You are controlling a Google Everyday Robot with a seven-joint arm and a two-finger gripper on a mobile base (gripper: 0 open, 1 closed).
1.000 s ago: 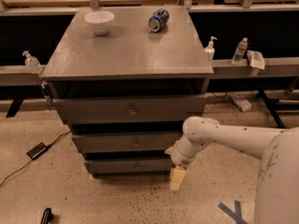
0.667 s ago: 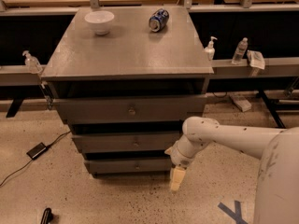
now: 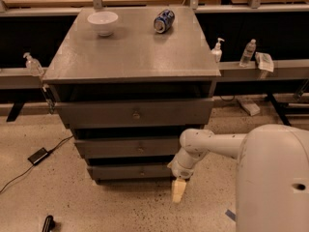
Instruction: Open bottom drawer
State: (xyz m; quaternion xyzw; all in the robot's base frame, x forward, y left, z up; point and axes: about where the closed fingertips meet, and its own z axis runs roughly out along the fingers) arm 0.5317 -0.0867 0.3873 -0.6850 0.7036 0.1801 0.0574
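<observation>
The grey cabinet has three drawers stacked in its front. The bottom drawer is the lowest and slimmest front, just above the floor, with a small round knob at its centre. It sits set back under the middle drawer. My gripper hangs from the white arm at the bottom drawer's right end, pointing down toward the floor, just in front of and below the drawer front. It holds nothing that I can see.
A white bowl and a blue can lie on the cabinet top. Bottles stand on the rail at right, one at left. A black adapter with cable lies on the floor at left.
My gripper and forearm have shifted slightly down and to the left. The drawers, bowl and can have not moved.
</observation>
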